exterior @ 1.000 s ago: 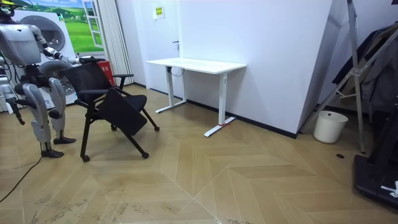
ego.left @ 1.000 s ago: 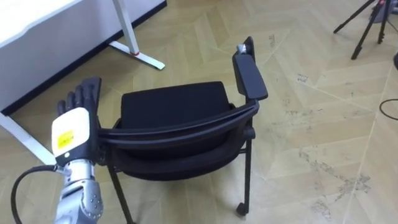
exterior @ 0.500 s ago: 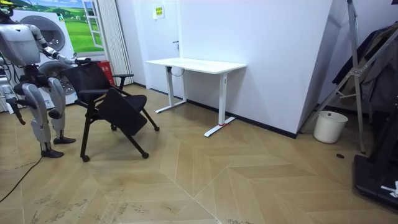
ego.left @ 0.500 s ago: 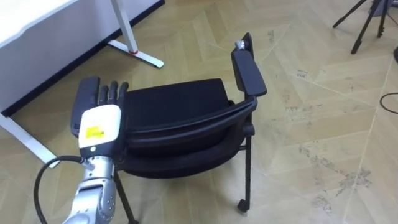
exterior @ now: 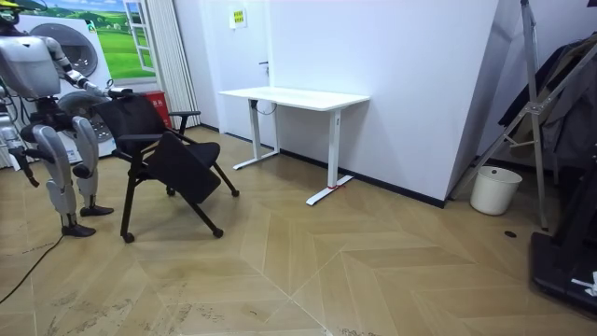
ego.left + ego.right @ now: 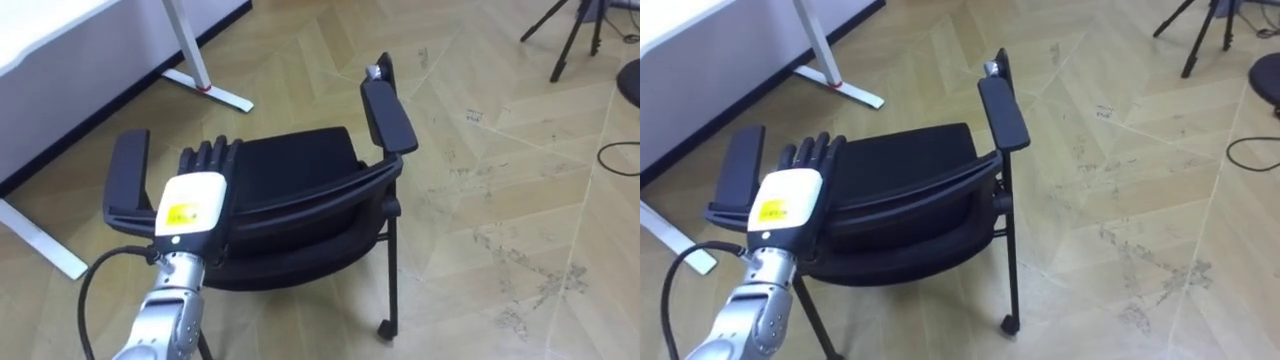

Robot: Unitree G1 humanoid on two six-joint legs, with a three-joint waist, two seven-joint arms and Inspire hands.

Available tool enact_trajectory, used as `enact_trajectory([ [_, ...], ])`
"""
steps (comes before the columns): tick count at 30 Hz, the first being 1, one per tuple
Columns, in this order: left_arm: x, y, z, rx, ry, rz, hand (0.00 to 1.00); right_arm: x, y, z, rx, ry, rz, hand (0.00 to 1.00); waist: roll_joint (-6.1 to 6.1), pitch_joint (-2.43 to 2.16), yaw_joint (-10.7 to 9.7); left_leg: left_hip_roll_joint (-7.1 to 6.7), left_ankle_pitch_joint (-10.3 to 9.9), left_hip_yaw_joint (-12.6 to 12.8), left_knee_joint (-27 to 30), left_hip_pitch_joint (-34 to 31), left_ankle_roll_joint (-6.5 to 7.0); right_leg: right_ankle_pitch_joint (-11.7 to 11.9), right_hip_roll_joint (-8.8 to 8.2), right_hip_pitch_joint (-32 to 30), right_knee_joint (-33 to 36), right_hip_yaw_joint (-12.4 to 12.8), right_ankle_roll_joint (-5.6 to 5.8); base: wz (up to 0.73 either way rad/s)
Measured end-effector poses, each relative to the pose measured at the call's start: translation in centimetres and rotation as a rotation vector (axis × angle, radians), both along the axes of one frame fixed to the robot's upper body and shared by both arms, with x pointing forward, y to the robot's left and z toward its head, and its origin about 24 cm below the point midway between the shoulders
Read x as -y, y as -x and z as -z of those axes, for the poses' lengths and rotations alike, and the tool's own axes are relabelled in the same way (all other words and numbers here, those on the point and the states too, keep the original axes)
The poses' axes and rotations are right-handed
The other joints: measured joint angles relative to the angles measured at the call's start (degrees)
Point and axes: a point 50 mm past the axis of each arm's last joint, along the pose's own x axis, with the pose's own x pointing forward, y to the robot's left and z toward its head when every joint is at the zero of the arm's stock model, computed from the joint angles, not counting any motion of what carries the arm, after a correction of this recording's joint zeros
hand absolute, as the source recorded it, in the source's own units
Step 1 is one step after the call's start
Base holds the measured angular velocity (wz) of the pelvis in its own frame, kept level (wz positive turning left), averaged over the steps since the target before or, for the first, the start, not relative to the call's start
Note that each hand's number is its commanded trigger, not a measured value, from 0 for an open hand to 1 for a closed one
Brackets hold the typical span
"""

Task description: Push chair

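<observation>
A: Where is the chair (image 6: 295, 170)?

B: On the wooden floor (image 6: 500, 200), right in front of the robot. It is black, with two padded armrests, and its backrest (image 6: 310, 205) is the part nearest the robot, with the seat beyond it.

A: And the hand?

B: The left hand (image 6: 192, 205) comes in from the lower left and lies on the top edge of the backrest, near the left armrest (image 6: 126, 175). It is open: the fingers (image 6: 207, 156) reach out straight over the edge toward the seat, not wrapped round anything.

A: What stands around it?

B: A white table (image 6: 55, 40) ahead and to the left, its leg and foot clear of the chair. To the far right there are tripod legs (image 6: 570, 35) and a dark cable (image 6: 615, 155) on the floor.

A: And from across the room?

B: The robot stands upright behind the chair (image 5: 163, 149) at the room view's left, one arm stretched to the backrest. The table (image 5: 294, 96) is well apart from them, against the wall.
</observation>
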Motion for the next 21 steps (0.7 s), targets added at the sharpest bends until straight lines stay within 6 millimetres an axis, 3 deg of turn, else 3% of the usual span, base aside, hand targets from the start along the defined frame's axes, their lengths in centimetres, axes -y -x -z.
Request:
enact_trajectory([
  [1,-0.1,0.1,0.3,-0.013,-0.004,-0.003,0.0,0.1,0.0,0.0,-0.001,0.003,0.0,0.0,-0.02,0.03,-0.06,0.04,0.0,0.36,-0.04,0.49,0.0,0.02,0.03,0.33,0.01,0.17,-0.01,-0.13],
  [3,-0.3,0.3,0.9,-0.039,-0.014,-0.011,0.0,0.2,0.1,0.0,-0.002,0.005,0.007,0.0,0.48,-0.38,-0.09,0.07,0.0,0.89,-0.09,0.96,0.0,0.02,0.08,0.66,0.04,0.27,-0.01,-0.11],
  [10,-1.2,0.3,2.7,-0.072,-0.037,-0.04,0.0,0.8,0.1,-0.2,-0.015,0.021,0.015,0.0,0.52,-0.35,-0.13,0.13,0.01,2.34,-0.46,2.88,-0.02,-0.27,0.38,1.15,0.13,1.84,0.11,-0.1],
  [13,-1.6,0.2,2.7,-0.062,-0.034,-0.054,0.0,0.8,0.1,-0.2,-0.018,0.014,0.036,0.0,-0.15,-0.44,-0.06,0.08,0.02,2.73,-0.87,2.84,0.0,-0.34,0.54,0.03,1.39,2.56,0.15,-0.13],
  [16,-2.1,0.3,2.8,-0.051,-0.032,-0.08,0.0,0.8,0.3,-0.2,-0.023,0.011,0.047,0.0,-0.9,-0.83,0.03,0.21,0.03,3.68,-0.87,2.93,-0.02,-0.26,0.8,-0.5,1.94,3.45,0.01,-0.16],
  [21,-2.6,0.4,3.1,-0.059,-0.028,-0.102,0.0,0.8,0.5,-0.2,-0.027,0.01,0.058,0.0,-1.46,-0.73,-0.08,0.33,0.03,4.03,-1.29,4.19,-0.07,-0.19,1.09,0.36,1.94,4.12,-0.09,-0.07],
])
